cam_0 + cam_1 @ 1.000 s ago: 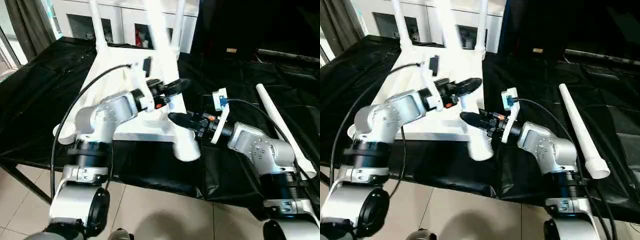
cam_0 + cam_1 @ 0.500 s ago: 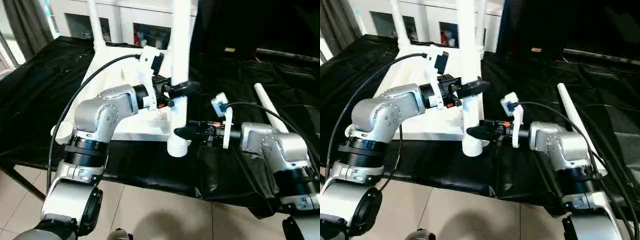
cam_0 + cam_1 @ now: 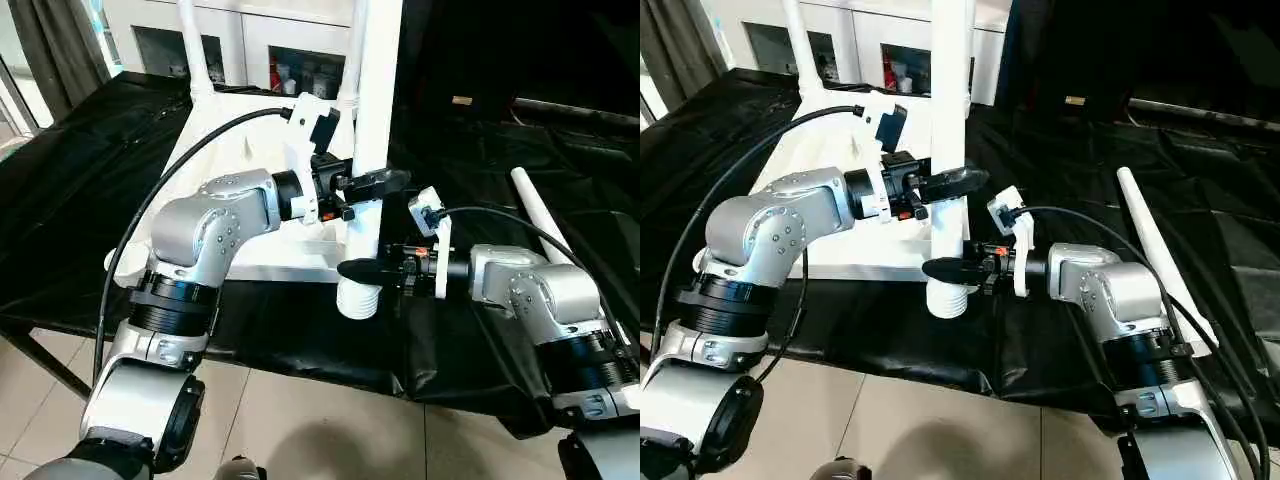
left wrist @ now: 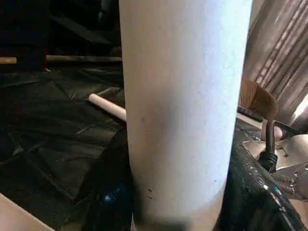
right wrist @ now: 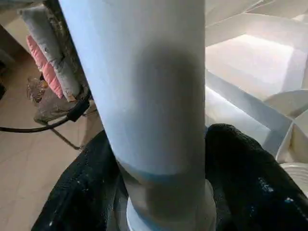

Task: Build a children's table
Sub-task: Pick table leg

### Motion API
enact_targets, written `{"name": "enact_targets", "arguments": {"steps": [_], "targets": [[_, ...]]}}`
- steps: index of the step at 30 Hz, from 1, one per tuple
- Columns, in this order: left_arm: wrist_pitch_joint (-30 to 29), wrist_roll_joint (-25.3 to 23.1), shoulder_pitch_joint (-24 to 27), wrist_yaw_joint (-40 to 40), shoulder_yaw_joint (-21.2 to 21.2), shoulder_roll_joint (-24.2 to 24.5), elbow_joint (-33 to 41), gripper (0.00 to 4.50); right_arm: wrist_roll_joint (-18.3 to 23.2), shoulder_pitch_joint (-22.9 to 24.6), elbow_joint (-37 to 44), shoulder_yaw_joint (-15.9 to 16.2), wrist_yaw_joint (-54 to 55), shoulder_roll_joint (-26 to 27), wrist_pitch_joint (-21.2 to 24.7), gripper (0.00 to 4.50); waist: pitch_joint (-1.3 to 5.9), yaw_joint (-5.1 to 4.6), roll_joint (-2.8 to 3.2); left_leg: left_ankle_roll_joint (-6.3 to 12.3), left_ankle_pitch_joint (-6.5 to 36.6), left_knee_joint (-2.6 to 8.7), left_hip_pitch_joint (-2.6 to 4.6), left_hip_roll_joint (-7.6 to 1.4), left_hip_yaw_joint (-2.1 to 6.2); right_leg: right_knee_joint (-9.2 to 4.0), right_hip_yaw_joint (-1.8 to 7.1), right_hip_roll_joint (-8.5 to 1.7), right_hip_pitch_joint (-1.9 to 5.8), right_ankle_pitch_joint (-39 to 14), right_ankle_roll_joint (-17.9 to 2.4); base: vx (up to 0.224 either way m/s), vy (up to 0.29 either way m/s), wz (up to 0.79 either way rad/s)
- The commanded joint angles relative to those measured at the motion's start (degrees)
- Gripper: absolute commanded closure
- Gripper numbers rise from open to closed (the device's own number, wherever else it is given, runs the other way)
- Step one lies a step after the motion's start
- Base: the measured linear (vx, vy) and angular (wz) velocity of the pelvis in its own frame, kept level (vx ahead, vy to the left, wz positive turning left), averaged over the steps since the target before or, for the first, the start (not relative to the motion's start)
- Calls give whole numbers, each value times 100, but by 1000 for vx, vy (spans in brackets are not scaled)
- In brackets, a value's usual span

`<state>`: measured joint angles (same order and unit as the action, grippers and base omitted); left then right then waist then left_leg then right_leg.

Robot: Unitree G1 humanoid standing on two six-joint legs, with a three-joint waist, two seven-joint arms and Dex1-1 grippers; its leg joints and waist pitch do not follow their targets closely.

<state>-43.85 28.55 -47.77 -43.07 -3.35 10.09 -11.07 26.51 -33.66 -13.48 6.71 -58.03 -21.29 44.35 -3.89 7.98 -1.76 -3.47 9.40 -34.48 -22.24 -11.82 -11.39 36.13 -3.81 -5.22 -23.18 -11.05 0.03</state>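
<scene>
The white tabletop (image 3: 245,150) lies upside down on the black-covered bench. A long white table leg (image 3: 376,100) stands upright at its near right corner, and its ribbed lower end (image 3: 357,300) hangs just past the front edge. My left gripper (image 3: 383,182) is shut on this leg at mid height. My right gripper (image 3: 360,270) is shut on it lower down, just above the ribbed end. In the wrist views the leg (image 4: 183,120) (image 5: 149,96) sits between black fingers (image 4: 108,192) (image 5: 245,183). Two more legs (image 3: 190,50) (image 3: 349,60) stand upright at the far corners. Another leg (image 3: 545,215) lies loose to the right.
A white cabinet with glass doors (image 3: 250,40) stands behind the bench. The black sheet (image 3: 480,150) covers the bench, whose front edge runs close under both forearms. Tiled floor (image 3: 300,430) lies below. Cables loop from both wrists.
The held leg has swung from a tilt to upright. My left gripper rose and moved right with it. My right gripper shifted under it, still around the lower end.
</scene>
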Motion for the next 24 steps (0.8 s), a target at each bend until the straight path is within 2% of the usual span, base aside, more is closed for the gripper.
{"name": "enact_targets", "arguments": {"steps": [1, 6, 14, 24], "targets": [[-43, 71, -32, -80, -41, -5, 183, 266, -70, -31, 65, 31, -14, -9, -137, 152, 479, -28, -73, -3, 558, 348, 113, -119, 62, -370, 240, -288, 318, -550, -1156, 0, 0, 0], [-68, 71, 0, -151, -90, 35, 222, 266, -119, -44, 11, 62, -42, 11, -348, 152, 480, -25, -73, 19, 549, 345, 116, -120, 59, -363, 239, -288, 320, -502, -1185, 0, 0, 0], [-87, 63, 12, -211, -120, 55, 239, 266, -122, -37, -20, 135, -218, -25, -434, 152, 482, -27, -68, 38, 533, 342, 113, -117, 62, -359, 238, -285, 326, -492, -1192, 0, 0, 0], [-151, 126, 21, -244, -146, 2, 324, 266, -166, 6, -47, 219, -326, -33, -506, 243, 483, -27, -54, 58, 549, 337, 114, -117, 62, -357, 237, -281, 325, -455, -1233, 0, 0, 0]]}}
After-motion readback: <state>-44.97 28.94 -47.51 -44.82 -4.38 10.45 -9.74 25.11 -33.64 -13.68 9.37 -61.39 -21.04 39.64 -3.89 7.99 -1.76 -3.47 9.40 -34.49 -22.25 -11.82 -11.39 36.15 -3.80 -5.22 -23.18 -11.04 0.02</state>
